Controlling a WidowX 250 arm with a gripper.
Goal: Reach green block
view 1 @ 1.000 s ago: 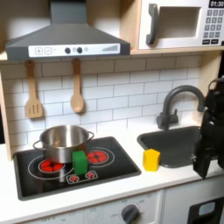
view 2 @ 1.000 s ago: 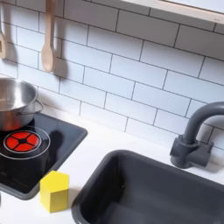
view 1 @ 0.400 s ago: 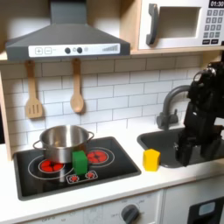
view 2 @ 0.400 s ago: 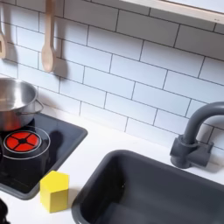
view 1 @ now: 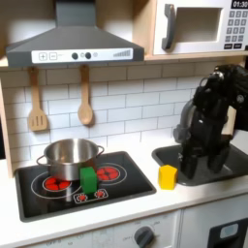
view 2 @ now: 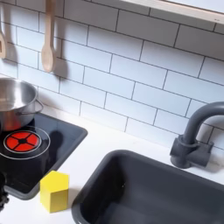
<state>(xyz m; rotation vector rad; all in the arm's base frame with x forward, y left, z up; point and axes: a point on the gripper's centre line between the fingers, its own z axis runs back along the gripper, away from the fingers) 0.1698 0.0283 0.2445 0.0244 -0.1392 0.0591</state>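
Arm: your black arm (view 1: 206,116) has swung in from the first exterior view's right edge and now stands at centre right of the frame, over the sink (view 1: 208,165); a second ago it sat at the far right edge.
Gripper: your gripper (view 1: 186,170) hangs low at the sink's near-left corner, just right of the yellow block (view 1: 168,176); the jaws are apart.
Green block: the green block (view 1: 88,180) stands upright on the black hob (view 1: 121,189) in the lower left of the first exterior view, in front of the steel pot (view 1: 68,158), unmoved, well apart from your gripper.
Yellow block: on the white worktop (view 2: 96,140) between hob and sink in both exterior views, unchanged.
Second exterior view: pot, faucet (view 2: 194,131) and yellow block sit as before.
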